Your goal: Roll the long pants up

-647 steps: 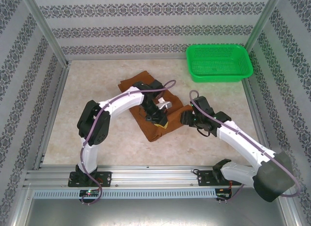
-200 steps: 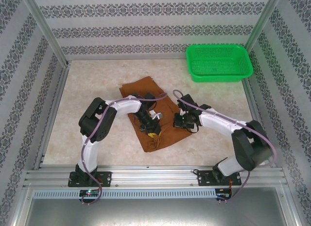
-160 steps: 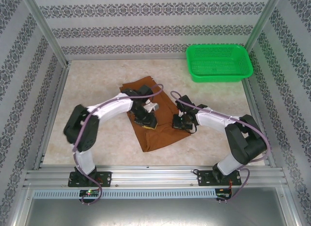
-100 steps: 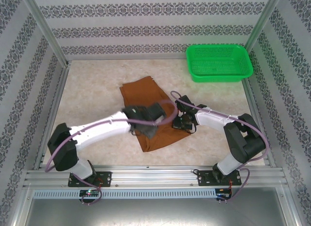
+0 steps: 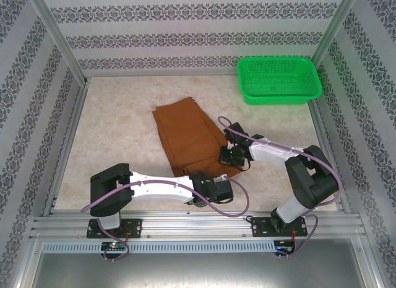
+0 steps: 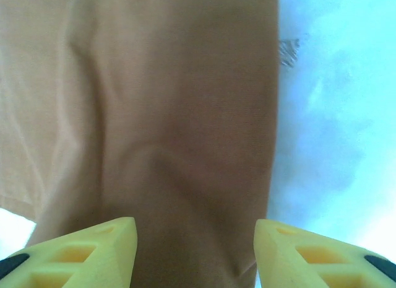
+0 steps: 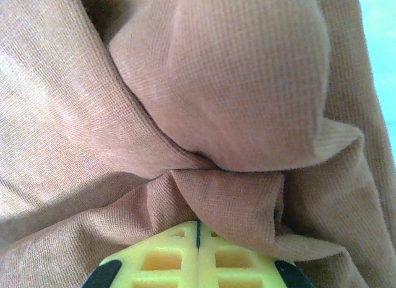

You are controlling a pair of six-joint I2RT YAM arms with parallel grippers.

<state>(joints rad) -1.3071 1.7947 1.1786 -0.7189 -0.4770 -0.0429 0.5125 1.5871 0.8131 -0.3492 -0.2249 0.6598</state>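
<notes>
You are looking at the long pants (image 5: 189,139) lying flat on the surface (image 5: 117,133), folded into one narrow strip that is running from the far left toward the near right. Your left gripper (image 6: 195,241) is hovering low at the near end of that strip with its jaws spread. Cloth is lying ahead of the fingers and bare surface is showing off to one side. That placement is reading as a line-up on the hem, since a roll has to start from an end.

Your right gripper (image 7: 198,233) is sitting at the strip's right edge, partway along, with its jaws pressed together and a bunched fold of cloth heaping right at the tips. Whether any cloth is caught between them, you cannot tell. It is probably acting as an anchor, so the strip is not sliding while the near end is being lifted. No turn of the roll is showing yet, so you are judging this as the very start.
</notes>
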